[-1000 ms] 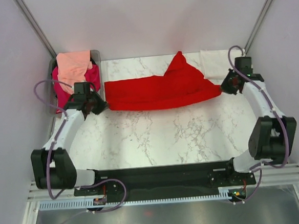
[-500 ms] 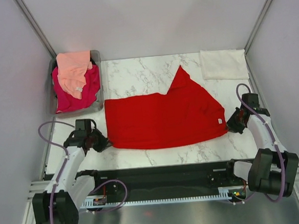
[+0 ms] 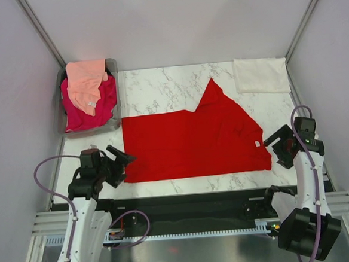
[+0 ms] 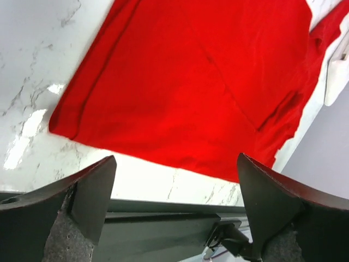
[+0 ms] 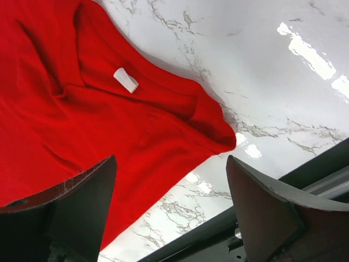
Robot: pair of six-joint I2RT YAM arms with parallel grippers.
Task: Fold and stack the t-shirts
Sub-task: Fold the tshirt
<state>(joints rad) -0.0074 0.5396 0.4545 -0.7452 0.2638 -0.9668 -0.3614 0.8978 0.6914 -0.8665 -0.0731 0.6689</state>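
A bright red t-shirt (image 3: 193, 144) lies spread flat on the marble table (image 3: 159, 84), one sleeve pointing to the back, its small white neck tag (image 3: 257, 143) at the right end. My left gripper (image 3: 124, 167) stands open just off the shirt's left near corner, holding nothing. Off the collar end, my right gripper (image 3: 276, 151) is open too. The left wrist view shows the red t-shirt (image 4: 191, 82) beyond the spread fingers (image 4: 92, 191). In the right wrist view the collar and tag (image 5: 126, 79) lie ahead of the open gripper (image 5: 170, 158). A folded cream-white t-shirt (image 3: 260, 75) sits back right.
A grey bin (image 3: 115, 81) at the back left holds a peach t-shirt (image 3: 86, 80) over a magenta-pink one (image 3: 101, 106). The table's near edge and a black rail (image 3: 191, 202) run just below the red shirt. Frame posts stand at both back corners.
Both grippers drew the stretched red shirt from mid-table toward the near edge, laid it flat, then opened and let go of it.
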